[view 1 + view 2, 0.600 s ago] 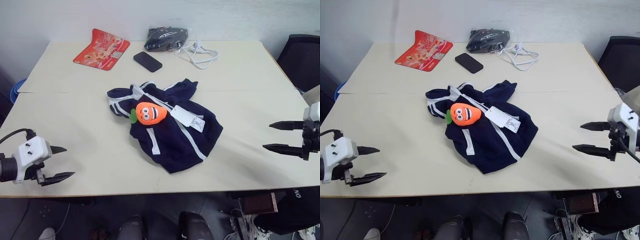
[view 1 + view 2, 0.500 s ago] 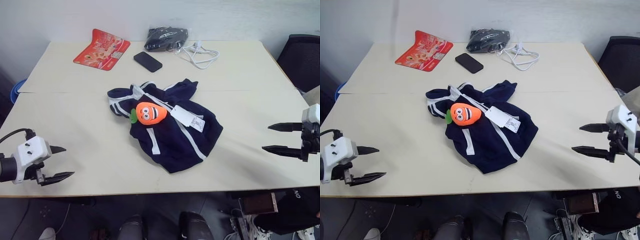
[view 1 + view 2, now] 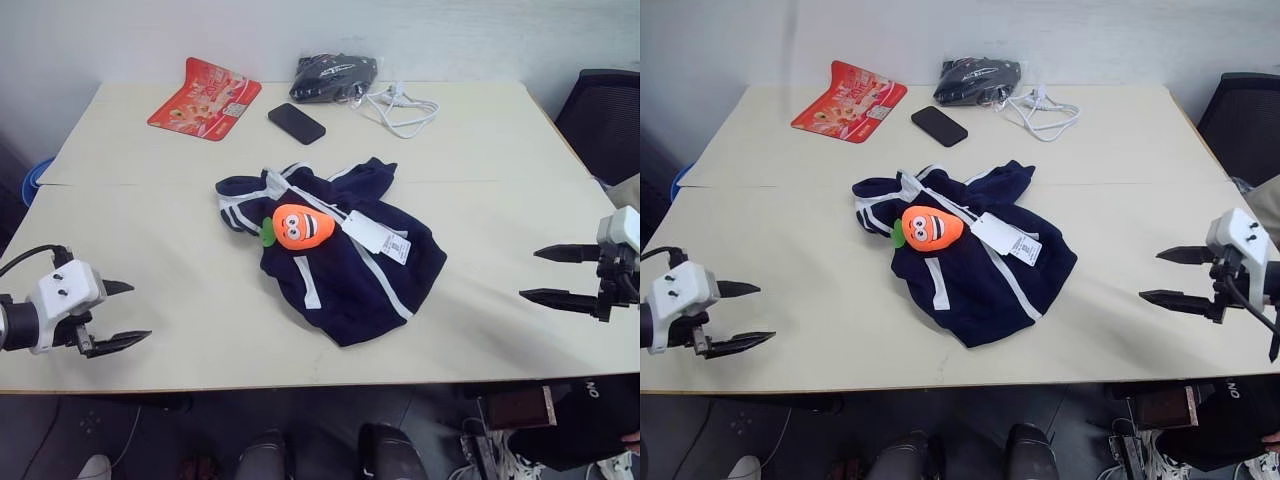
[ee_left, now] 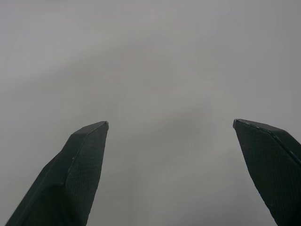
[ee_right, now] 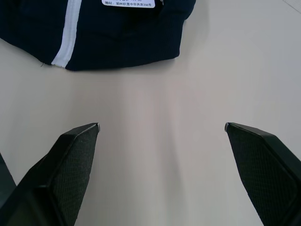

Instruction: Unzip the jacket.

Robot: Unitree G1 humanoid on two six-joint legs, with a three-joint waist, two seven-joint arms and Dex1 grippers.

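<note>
So far nothing of the unzipping is done, as I read it. The jacket [image 3: 335, 260] lies crumpled in the middle of the desk [image 3: 500, 150], its white zipper line running closed down the front, with white paper tags [image 3: 376, 236] on top and an orange plush toy [image 3: 301, 226] resting on the chest near the collar. My left end effector [image 3: 118, 315] hangs over the near left edge of the desk, fingers spread wide and empty. My right end effector [image 3: 555, 275] hangs over the near right edge, likewise spread wide and holding nothing; its wrist view shows bare desk between the fingers and the jacket's hem [image 5: 117, 42] just ahead. Both are well apart from the garment.

What is left, I judge, is everything: reach in, pin the fabric, find the zipper pull, which I cannot make out from here, and draw it down. The toy may need to be moved aside first.

Compared with half a second ago, the left end effector has crept a little higher and inward, the right has edged slightly toward the jacket. The jacket, toy and tags have not moved.
</note>
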